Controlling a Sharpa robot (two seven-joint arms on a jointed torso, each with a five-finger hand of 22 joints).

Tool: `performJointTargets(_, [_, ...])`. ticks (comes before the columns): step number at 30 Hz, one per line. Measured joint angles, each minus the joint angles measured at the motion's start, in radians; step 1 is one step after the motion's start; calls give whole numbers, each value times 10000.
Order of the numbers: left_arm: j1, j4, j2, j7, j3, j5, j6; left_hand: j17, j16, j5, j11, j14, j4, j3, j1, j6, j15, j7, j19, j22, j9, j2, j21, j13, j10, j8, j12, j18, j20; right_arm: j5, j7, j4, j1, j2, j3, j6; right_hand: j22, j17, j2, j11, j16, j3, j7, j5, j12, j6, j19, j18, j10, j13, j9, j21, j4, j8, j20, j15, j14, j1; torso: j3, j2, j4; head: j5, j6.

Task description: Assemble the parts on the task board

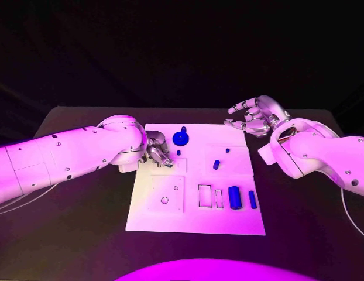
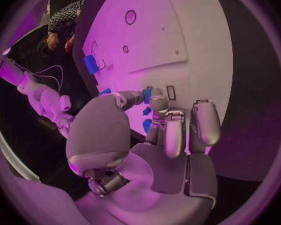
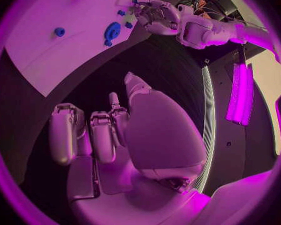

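The white task board (image 1: 153,218) lies in the middle of the table. My left hand (image 1: 157,150) hovers over the board's far left area with its fingers curled down. In the left wrist view a small blue part (image 2: 147,91) sits pinched between its thumb tip and a fingertip. A round blue part (image 1: 181,139) stands just beyond that hand, with a small blue peg (image 1: 178,153) beside the fingers. Another small peg (image 1: 216,164) sits mid-board. A blue cylinder (image 1: 234,196) and a thin blue bar (image 1: 252,199) lie near the right edge. My right hand (image 1: 254,117) hovers off the far right corner, fingers spread and holding nothing.
The board has a round hole (image 1: 164,200) at near left and rectangular slots (image 1: 205,195) beside the cylinder. Bare black table (image 1: 81,234) surrounds the board on all sides.
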State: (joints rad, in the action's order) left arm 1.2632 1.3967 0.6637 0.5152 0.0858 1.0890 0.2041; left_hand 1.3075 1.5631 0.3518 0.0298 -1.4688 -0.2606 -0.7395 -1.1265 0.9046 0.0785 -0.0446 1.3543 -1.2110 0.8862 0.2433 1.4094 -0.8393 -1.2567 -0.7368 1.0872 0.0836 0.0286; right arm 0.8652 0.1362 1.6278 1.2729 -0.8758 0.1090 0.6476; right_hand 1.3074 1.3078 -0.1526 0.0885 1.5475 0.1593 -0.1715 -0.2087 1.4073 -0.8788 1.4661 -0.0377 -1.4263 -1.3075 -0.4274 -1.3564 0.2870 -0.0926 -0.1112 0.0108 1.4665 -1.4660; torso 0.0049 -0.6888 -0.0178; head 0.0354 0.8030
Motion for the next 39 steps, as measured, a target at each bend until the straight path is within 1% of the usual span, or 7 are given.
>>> performJointTargets(8, [-9, -35, 9, -5, -35, -103, 59, 0, 0, 0, 36, 0, 0, -1, 10, -2, 0, -2, 0, 1, 1, 9, 0, 1, -36, -20, 0, 0, 0, 3, 1, -9, -6, 8, 0, -3, 0, -1, 0, 0, 0, 0, 0, 0, 0, 0, 0, 0, 0, 1, 0, 0, 0, 0, 0, 0, 0, 0, 0, 0, -1, 1, 0])
performJointTargets(19, [-13, -69, 31, 4, -71, -233, 238, 0, 0, 0, 37, 0, 29, 29, -3, 18, 0, 18, -1, 2, -2, -3, -1, 2, -36, -17, 0, 1, 0, 5, 1, -24, -18, 23, 0, -3, -1, -2, 0, 0, 0, 0, 0, 0, 0, 0, 0, 0, 0, 1, 0, 0, 0, 0, 0, 0, 0, 0, 10, 6, 0, 16, 43])
performJointTargets(23, [-2, -112, 14, 4, -79, -266, 329, 0, 0, -1, 36, 0, 29, 28, -8, 18, 0, 18, -1, 3, -2, -9, -1, 3, -36, -16, 0, 0, 0, 7, 1, -33, -26, 35, 0, -3, -1, -2, 0, 0, 0, 0, 0, 0, 0, 0, 0, 0, 0, 1, 0, 0, 0, 0, 0, 0, 0, 0, 16, 6, -2, 23, 50])
performJointTargets(39, [17, -242, -71, 0, -86, -284, 465, 0, -1, -4, 20, 1, 28, 28, -17, 43, -1, 35, -1, -17, -11, -17, -1, 15, -52, -13, -1, 1, 0, 7, 1, -38, -38, 49, 0, -4, 6, -3, 0, 0, 0, -1, 0, 0, 0, 0, 0, 0, 0, 2, 1, 0, 0, 0, 0, 0, 0, 0, 16, 6, 4, 18, 54])
